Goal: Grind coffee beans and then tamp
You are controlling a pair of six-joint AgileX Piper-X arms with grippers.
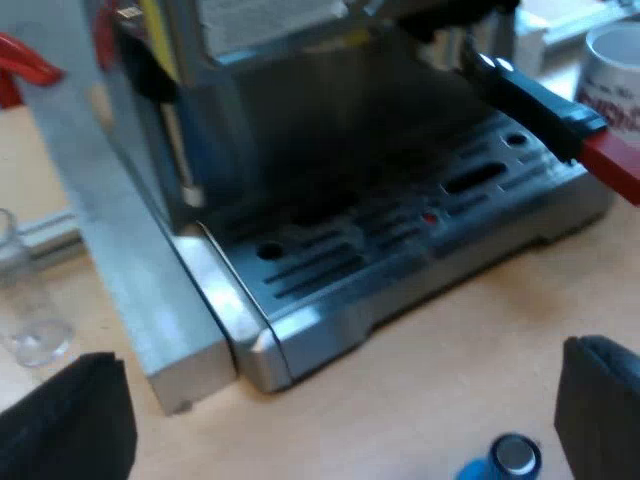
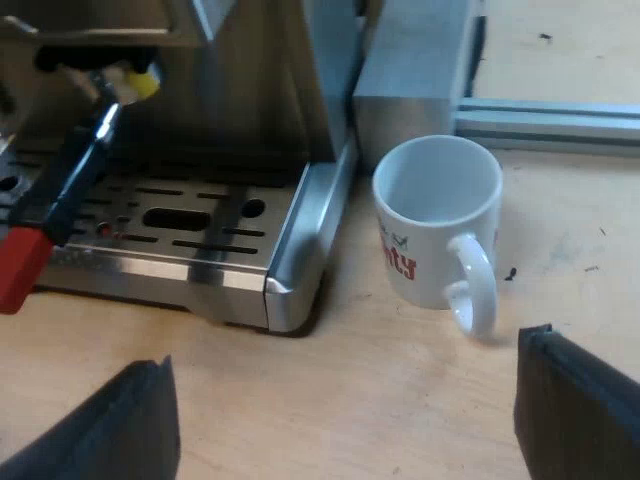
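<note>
Left wrist view: blue tamper near left tool (jaws apart)

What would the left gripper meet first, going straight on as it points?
Most likely the front edge of the slotted metal drip tray of the silver espresso machine. The open left gripper points at it across the wooden table; depth is unclear.

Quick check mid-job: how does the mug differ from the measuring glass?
The mug is white and opaque, the measuring glass clear. The mug has a handle and red print; the measuring glass shows neither. Both stand upright on the wooden table, and both look empty.
</note>
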